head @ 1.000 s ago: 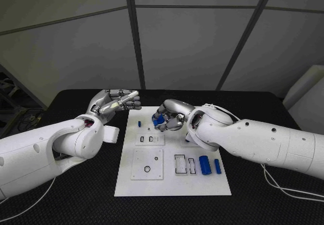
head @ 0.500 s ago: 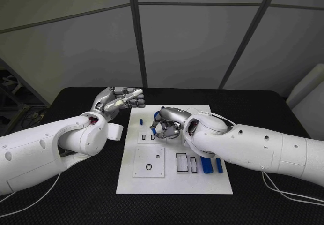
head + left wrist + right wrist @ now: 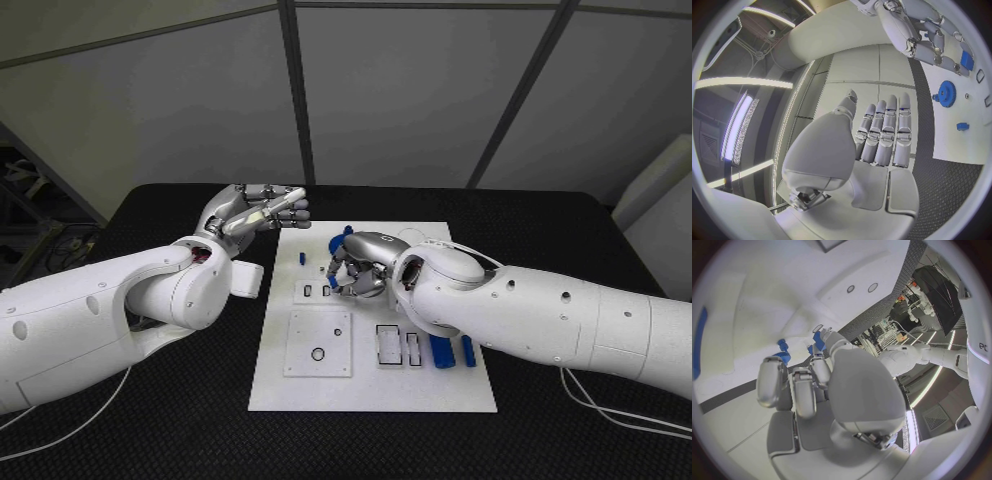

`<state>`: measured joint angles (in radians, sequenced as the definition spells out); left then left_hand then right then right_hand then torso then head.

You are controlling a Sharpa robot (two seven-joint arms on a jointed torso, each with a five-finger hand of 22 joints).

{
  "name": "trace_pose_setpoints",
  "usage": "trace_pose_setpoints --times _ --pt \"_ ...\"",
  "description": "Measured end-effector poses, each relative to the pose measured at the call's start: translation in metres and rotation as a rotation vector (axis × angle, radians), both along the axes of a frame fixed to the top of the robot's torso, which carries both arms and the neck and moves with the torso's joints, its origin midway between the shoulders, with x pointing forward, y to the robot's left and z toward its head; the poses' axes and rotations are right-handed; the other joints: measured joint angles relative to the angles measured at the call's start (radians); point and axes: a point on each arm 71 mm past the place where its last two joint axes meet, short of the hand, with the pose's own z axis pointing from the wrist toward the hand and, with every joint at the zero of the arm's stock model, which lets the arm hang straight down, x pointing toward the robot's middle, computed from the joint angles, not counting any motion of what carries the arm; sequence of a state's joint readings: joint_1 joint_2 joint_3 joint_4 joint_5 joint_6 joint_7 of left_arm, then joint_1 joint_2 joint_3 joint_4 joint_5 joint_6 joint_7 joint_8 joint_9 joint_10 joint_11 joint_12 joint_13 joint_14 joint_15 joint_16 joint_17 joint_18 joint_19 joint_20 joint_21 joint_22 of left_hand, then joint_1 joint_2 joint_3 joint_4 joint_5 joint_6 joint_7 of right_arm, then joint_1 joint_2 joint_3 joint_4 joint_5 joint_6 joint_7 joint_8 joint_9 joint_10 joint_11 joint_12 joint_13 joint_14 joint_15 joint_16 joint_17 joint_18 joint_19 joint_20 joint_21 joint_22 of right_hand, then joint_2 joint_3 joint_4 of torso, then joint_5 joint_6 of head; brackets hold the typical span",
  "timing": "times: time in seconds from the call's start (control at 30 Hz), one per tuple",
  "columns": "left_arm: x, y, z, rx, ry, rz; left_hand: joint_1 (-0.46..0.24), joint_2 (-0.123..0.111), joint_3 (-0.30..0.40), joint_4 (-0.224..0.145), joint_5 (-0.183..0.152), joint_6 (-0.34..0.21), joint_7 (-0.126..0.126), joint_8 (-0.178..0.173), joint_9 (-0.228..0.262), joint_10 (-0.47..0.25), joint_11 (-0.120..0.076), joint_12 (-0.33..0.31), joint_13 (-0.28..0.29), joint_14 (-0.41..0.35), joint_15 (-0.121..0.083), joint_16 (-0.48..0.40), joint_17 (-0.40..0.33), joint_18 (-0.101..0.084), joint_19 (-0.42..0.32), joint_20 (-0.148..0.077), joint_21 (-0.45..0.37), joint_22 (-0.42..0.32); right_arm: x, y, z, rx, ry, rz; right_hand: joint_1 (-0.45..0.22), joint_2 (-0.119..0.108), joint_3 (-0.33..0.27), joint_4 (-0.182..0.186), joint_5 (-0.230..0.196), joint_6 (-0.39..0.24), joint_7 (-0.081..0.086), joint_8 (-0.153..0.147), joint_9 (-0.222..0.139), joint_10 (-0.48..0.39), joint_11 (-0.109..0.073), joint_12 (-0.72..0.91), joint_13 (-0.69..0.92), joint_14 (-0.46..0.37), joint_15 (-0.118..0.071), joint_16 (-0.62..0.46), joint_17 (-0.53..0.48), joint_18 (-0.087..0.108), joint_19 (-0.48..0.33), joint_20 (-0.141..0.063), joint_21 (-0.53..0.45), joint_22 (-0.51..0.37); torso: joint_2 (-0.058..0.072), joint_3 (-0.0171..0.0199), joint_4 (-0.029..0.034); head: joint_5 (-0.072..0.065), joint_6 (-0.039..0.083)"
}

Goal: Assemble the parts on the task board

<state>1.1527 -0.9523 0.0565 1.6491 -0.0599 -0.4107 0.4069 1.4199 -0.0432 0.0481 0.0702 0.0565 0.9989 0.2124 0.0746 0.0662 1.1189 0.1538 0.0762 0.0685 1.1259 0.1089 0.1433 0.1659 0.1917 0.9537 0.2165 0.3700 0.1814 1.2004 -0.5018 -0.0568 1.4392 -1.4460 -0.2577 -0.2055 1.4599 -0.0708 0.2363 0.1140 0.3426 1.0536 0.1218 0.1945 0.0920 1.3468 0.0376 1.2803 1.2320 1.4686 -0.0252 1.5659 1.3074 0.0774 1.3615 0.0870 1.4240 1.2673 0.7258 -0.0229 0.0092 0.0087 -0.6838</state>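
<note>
Black textured table (image 3: 173, 210), flat white task board (image 3: 368, 390); right robot hand (image 3: 361, 266) gripping blue part (image 3: 339, 246), left robot hand (image 3: 257, 213) empty, fingers straight.

From my remote station, I see a black bench (image 3: 548, 230) with a finely textured surface, its far edge set close to a wall of large grey panels (image 3: 404, 90) split by dark seams. Thin pale cables (image 3: 620, 408) trail across the bench near its front right corner, and another pale cable (image 3: 58, 438) curves over the front left. At the left edge, beyond the bench, sits a dim clutter of dark frames and wiring (image 3: 36, 250).
</note>
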Motion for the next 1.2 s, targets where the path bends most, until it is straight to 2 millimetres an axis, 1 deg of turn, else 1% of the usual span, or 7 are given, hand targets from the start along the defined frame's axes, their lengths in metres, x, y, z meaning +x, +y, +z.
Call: trace_pose_setpoints --times 0.37,0.73,0.93,1.07,1.2 --pt "0.0002 -0.0004 -0.0002 0.0 0.001 -0.001 0.0 0.0 0.0 0.0 0.0 0.0 0.0 0.0 0.0 0.0 0.0 0.0 0.0 0.0 0.0 0.0 0.0 0.0 0.0 0.0 0.0 0.0 0.0029 0.0007 -0.0032 -0.013 0.005 -0.008 -0.011 -0.003 -0.001 0.001 0.0 0.001 0.001 0.0 0.0 0.0 0.0 0.0 0.0 0.0 0.0 0.0 0.0 0.0 0.0 0.0 0.0 -0.002 0.0 -0.0001 0.0 0.0 -0.003" --pt "0.0005 -0.0008 -0.0004 0.0 0.002 -0.002 0.0 0.0 0.0 0.0 0.0 0.0 0.0 0.0 0.0 0.0 0.0 0.0 0.0 0.0 0.0 0.0 0.0 0.0 0.0 0.0 0.0 0.0 0.0048 0.0024 -0.0068 -0.023 0.014 -0.01 -0.013 -0.006 -0.001 0.001 -0.001 0.001 0.001 0.002 0.0 0.0 0.0 0.0 -0.001 0.0 0.0 0.0 0.0 0.0 0.0 0.0 0.0 -0.003 0.0 -0.0001 0.0 0.0 -0.009" --pt "0.0006 -0.0007 -0.0005 0.0 0.003 -0.002 0.0 0.0 0.0 0.0 0.0 0.0 0.0 0.0 0.0 0.0 0.0 0.0 0.0 0.0 0.0 0.0 0.0 0.0 0.0 0.0 0.0 0.0 0.0058 0.0014 -0.0082 -0.032 0.019 -0.013 -0.016 -0.008 -0.002 0.001 -0.001 0.001 0.001 0.002 0.0 0.0 0.0 0.0 -0.001 0.0 0.0 0.0 0.0 0.0 0.0 0.0 0.0 -0.004 -0.001 -0.0002 0.0 0.003 -0.013" --pt "0.0006 -0.0007 -0.0005 0.0 0.003 -0.002 0.0 0.0 0.0 0.0 0.0 0.0 0.0 0.0 0.0 0.0 0.0 0.0 0.0 0.0 0.0 0.0 0.0 0.0 0.0 0.0 0.0 0.0 0.0056 0.0019 -0.0086 -0.035 0.022 -0.011 -0.017 -0.009 -0.002 0.001 -0.001 0.001 0.001 0.002 0.0 0.0 0.0 0.0 -0.002 0.0 0.0 0.0 0.0 0.0 0.0 0.0 0.0 -0.004 -0.001 -0.0002 0.0 0.003 -0.013" --pt "0.0006 -0.0006 -0.0006 0.0 0.003 -0.002 0.0 0.0 0.0 0.0 0.0 0.0 0.0 0.0 0.0 0.0 0.0 0.0 0.0 0.0 0.0 0.0 0.0 0.0 0.0 0.0 0.0 0.0 0.005 0.003 -0.0086 -0.039 0.026 -0.006 -0.017 -0.01 -0.002 0.002 -0.001 0.001 0.001 0.002 0.0 -0.004 0.003 -0.004 -0.004 0.0 0.0 0.0 0.0 0.0 -0.002 -0.002 0.0 -0.006 -0.001 -0.0002 0.0 0.003 -0.015"
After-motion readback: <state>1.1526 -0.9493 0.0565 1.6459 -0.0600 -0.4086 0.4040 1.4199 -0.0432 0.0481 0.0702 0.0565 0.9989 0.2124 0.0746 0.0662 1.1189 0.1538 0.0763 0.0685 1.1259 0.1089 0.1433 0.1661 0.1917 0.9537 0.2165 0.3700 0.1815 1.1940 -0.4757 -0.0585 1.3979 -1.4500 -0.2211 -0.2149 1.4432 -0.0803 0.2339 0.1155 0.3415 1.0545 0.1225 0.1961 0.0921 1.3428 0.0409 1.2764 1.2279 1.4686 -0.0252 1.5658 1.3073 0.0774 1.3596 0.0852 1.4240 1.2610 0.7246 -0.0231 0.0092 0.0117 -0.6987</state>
